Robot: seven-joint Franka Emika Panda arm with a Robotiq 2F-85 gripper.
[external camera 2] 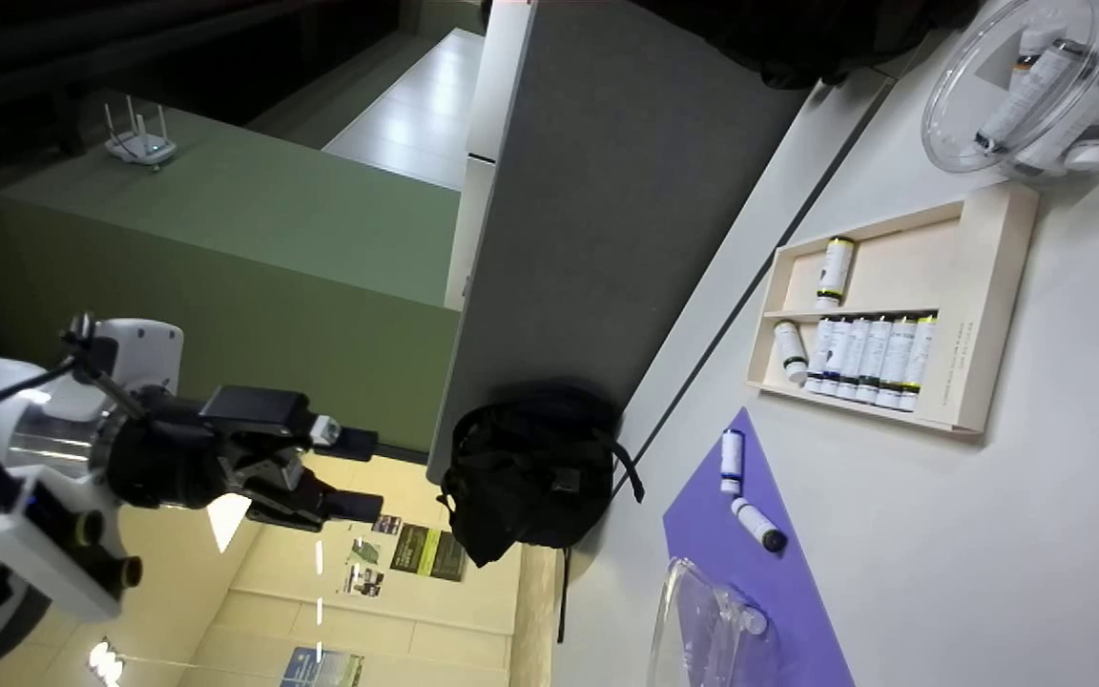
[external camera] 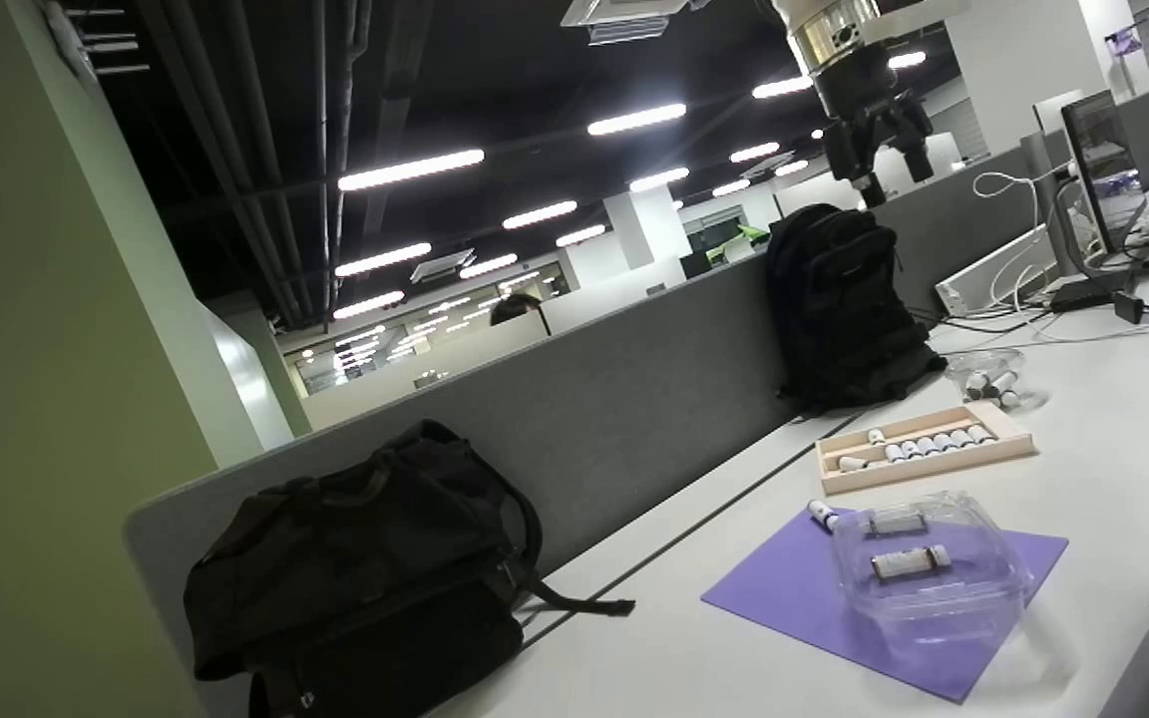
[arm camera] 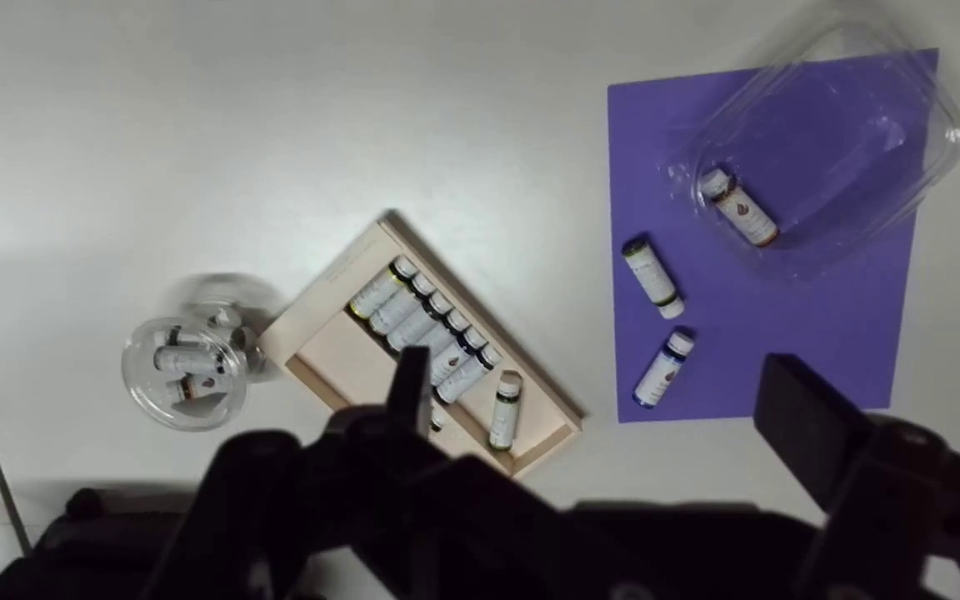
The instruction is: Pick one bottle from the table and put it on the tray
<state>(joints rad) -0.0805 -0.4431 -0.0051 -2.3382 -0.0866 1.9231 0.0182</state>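
My end effector (external camera 2: 366,475) hangs high above the desk (arm camera: 447,108), released: in the wrist view its fingers (arm camera: 809,429) stand well apart, with part of the tray (arm camera: 542,417) and of a purple mat (arm camera: 822,333) showing between them. The tray — pale wood, split by a divider — sits on the desk between the mat and a clear cup (arm camera: 140,379) that holds more bottles (arm camera: 188,360). In one of its compartments a row of six bottles (external camera 2: 874,358) lies side by side, caps toward the same long wall, with a slanted bottle (external camera 2: 790,348) just beside the row; the other compartment bears a single bottle (external camera 2: 834,272), which my end effector mostly hides in the wrist view. On the mat I see a blue-ended bottle (arm camera: 663,369) and a dark-based bottle (arm camera: 652,277), lying at different angles with their white caps near each other. A brown-ended bottle (arm camera: 740,208) shows within the outline of a clear container (arm camera: 953,137) set over part of the mat; whether it lies inside or under the plastic, I cannot tell. In an exterior view a grey partition (external camera: 654,379) runs along the edge of the desk, with a black backpack (external camera: 849,309) standing against it near the cup, and a black bag (external camera: 365,568) slumped against it well apart from the tray. Farther along the desk, on the cup's side of the tray, a monitor (external camera: 1105,170) stands near the partition.
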